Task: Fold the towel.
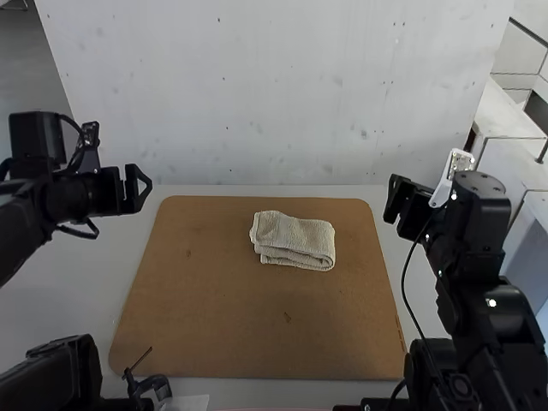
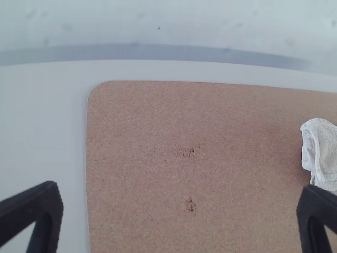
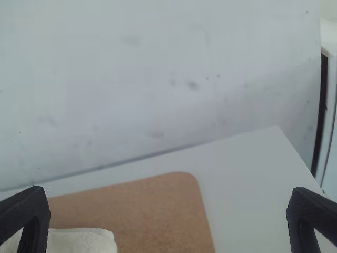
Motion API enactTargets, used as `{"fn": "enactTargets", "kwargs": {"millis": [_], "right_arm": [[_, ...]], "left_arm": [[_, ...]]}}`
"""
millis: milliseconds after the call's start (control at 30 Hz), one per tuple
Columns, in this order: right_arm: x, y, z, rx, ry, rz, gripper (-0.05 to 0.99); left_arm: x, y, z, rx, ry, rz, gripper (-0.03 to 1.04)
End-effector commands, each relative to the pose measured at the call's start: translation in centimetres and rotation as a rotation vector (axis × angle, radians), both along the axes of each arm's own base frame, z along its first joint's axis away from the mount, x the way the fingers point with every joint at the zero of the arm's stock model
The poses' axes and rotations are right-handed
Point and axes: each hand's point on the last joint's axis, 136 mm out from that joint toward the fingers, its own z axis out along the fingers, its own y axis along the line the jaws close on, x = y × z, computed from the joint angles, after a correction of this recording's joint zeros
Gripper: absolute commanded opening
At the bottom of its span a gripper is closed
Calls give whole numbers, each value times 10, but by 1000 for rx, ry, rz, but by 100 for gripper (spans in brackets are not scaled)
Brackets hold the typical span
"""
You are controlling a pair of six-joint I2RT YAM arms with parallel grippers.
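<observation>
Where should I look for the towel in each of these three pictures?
High view: the towel lies on the board's far half, just right of centre.
Left wrist view: partly cut off, just beyond one fingertip of the left gripper.
Right wrist view: partly shown, beside one fingertip of the right gripper.
Shared landmark: the brown board.

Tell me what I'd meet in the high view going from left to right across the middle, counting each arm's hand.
The left arm's hand, then the folded beige towel, then the right arm's hand.
</observation>
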Motion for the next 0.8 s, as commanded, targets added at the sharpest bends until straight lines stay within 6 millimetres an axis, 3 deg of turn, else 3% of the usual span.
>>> {"fn": "enactTargets", "kwargs": {"millis": [0,233,400,567,767], "right_arm": [[0,-11,0,-31,-22,-48,97],[-6,-15,16,-25,-107,-70,97],[-10,-11,19,-23,-147,-47,97],[-11,-11,12,-22,-124,-44,97],[-12,-13,6,-22,-95,-55,97]], "left_arm": [[-3,3,8,3,-71,7,100],[-3,12,4,-9,-75,28,99],[-6,6,8,-30,-98,-10,99],[-9,1,4,-57,-92,-37,100],[-16,-6,20,-98,-135,-49,99]]}}
